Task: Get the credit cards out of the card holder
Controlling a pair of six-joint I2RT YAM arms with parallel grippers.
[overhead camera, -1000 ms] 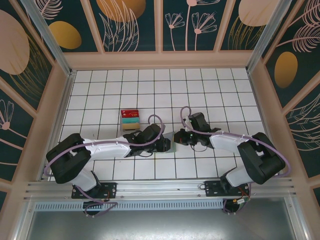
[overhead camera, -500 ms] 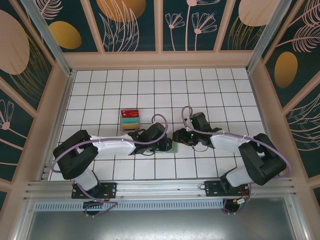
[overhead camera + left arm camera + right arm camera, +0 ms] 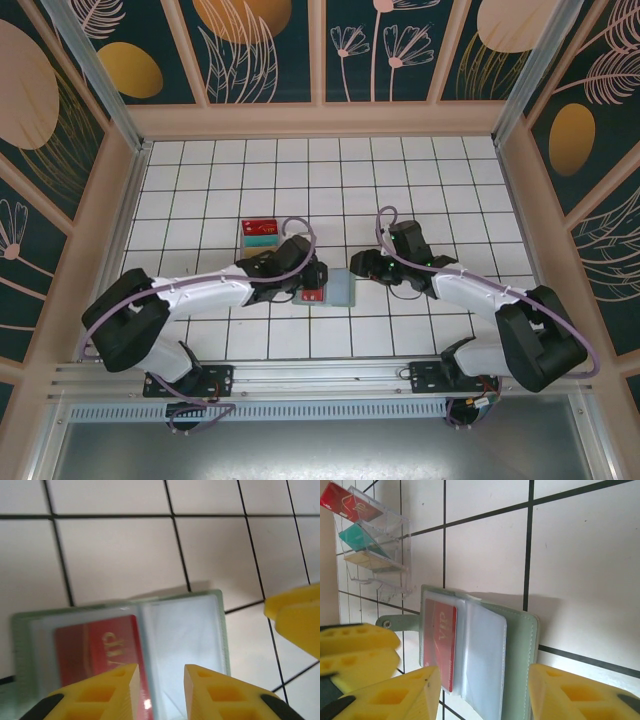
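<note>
The top external camera sits high above and behind the arm bases, which lie along the bottom of its frame. It looks down from afar on the whole tiled table point(image 3: 400, 170). The left wrist camera looks down at a slant from very close, with the left gripper point(image 3: 161, 692) at its bottom edge. The right wrist camera is close too but takes in more, with the right gripper point(image 3: 485, 695) along its bottom. All three share the open card holder point(image 3: 520, 645) mid-table. The right wrist and overhead views also share the clear tray point(image 3: 375, 545).

The card holder point(image 3: 341, 288) now lies open, baring a red card point(image 3: 311, 295).
</note>
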